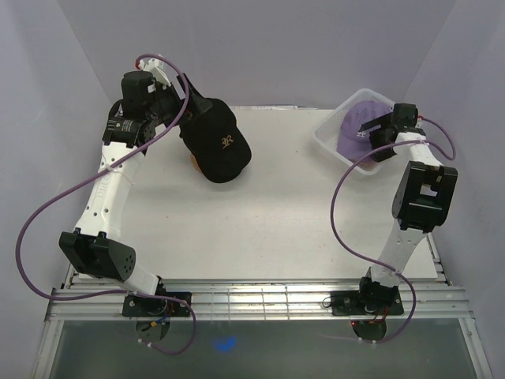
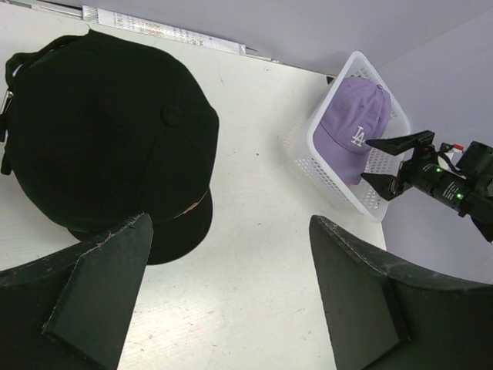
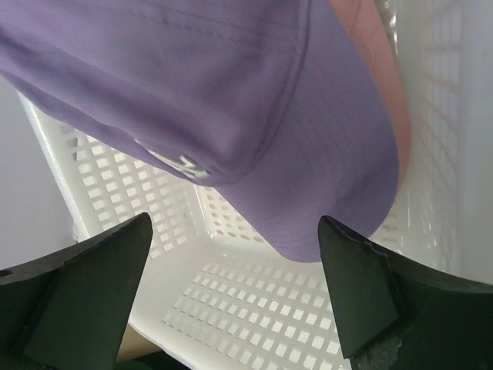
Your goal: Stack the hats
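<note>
- Top external view: a black cap (image 1: 217, 146) with a gold embroidered logo sits left of centre near the far edge of the table (image 1: 268, 221), and a tan patch shows under its left edge. The left gripper (image 1: 183, 110) hangs just beside the cap's far side. At the far right stands a white mesh basket (image 1: 327, 136) with the lavender cap (image 1: 353, 125) inside, and the right gripper (image 1: 369, 131) reaches into it from the right side.
- The step in hand looks like fetching the lavender cap from the basket so it can go onto the black one.
- Left wrist view: the left gripper (image 2: 229, 223) has its fingers spread wide over bare table, holding and touching nothing. The black cap (image 2: 108, 131) lies just beyond them, with a dark brim and a thin tan edge poking out beneath it. Across the table the right gripper (image 2: 366, 160) stands with its jaws parted at the brim of the lavender cap (image 2: 350, 116), whose white logo faces up.
- Right wrist view: the right gripper (image 3: 235, 223) is wide apart. The lavender cap (image 3: 231, 85) hangs its brim down between the fingertips, and neither pad presses on it. A pink edge (image 3: 391, 100), probably another cap, shows behind the brim.
- The next move calls for closing on the brim, lifting it over the basket (image 3: 254, 308) wall, and carrying it left.
</note>
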Tool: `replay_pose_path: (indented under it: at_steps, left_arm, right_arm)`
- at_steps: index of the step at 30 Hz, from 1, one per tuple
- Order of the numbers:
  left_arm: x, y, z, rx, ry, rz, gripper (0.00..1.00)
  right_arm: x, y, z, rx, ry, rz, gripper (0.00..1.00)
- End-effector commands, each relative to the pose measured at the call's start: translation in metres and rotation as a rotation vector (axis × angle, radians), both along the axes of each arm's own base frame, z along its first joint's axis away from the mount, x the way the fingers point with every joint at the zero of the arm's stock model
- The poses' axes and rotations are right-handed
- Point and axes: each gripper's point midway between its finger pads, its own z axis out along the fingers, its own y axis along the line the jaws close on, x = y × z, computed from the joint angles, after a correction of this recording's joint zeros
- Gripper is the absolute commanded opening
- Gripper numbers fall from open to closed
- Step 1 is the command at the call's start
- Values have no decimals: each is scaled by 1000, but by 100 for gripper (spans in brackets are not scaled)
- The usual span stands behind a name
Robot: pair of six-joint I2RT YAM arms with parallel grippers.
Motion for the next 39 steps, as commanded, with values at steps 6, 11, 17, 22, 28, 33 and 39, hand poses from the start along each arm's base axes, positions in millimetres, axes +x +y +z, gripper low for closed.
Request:
replay_pose_path:
  at_steps: [6,11,17,22,28,33,39]
  left_arm:
    - [-7,3,5,21,-20,5,93]
    - [-4,2,-1,20,-5,3,93]
    - [4,1,-7,27,6,2,93]
    - [9,-4,-10,24,16,-7,93]
    - [11,-4,-10,30,15,-8,93]
    - [11,-5,-12,33,18,-8,93]
    - [10,-5,-12,38,18,-5,93]
  right_arm:
    - [49,-39,90,-313,-229,63,78]
    - [77,-50,116,-401,-266,91,61]
    - [111,-51,112,-443,-293,170,58]
    - [120,-35,85,-481,-267,257,55]
    - [112,-18,73,-655,-196,320,52]
    - [109,-21,72,-679,-169,309,49]
    - [104,-16,91,-710,-201,322,63]
